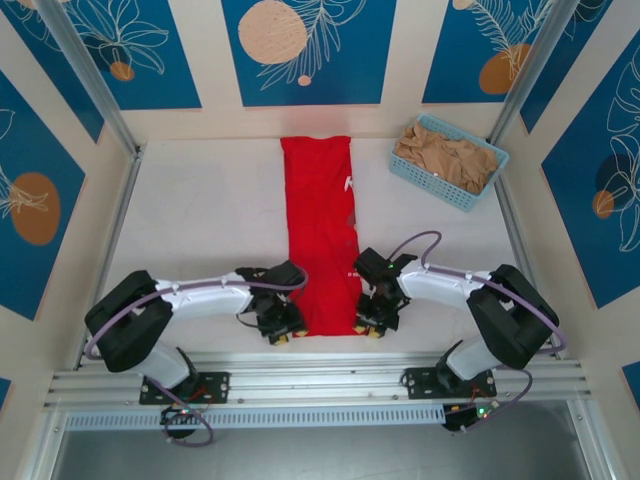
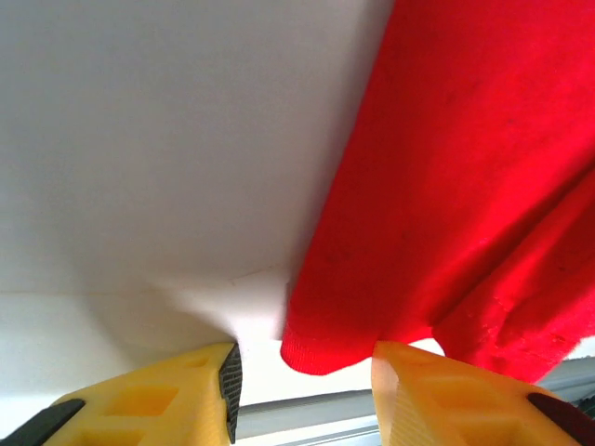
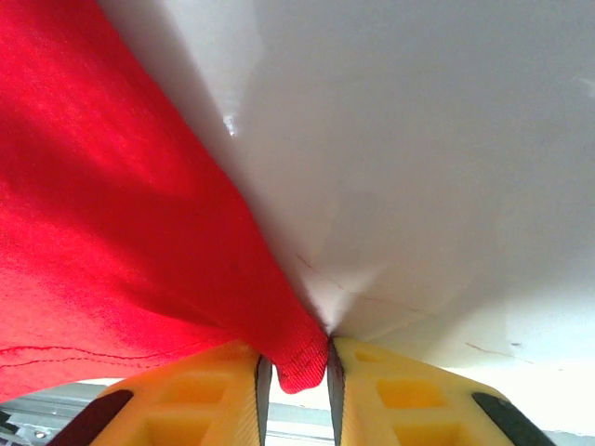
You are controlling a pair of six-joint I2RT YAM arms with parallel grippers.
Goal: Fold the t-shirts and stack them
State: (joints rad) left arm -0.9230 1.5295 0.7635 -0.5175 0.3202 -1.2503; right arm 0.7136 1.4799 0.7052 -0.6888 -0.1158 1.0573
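The left white-and-black arm (image 1: 190,297) and the right one (image 1: 450,285) both reach inward from their bases, elbows out and wrists bent low over the pale worktop (image 1: 200,210). The left end effector (image 1: 278,326) has its yellow fingers (image 2: 149,404) spread, with a clear gap between them. The right end effector (image 1: 372,318) has its yellow fingers (image 3: 204,390) nearly together, closing on a corner of the bright red cloth t-shirt (image 3: 112,232).

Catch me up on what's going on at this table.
A red shirt is being folded; it lies as a long strip on the table. The right gripper is closing on its near right corner; the left gripper stands open around the near left corner. Tan shirts wait in a blue basket at the far right.
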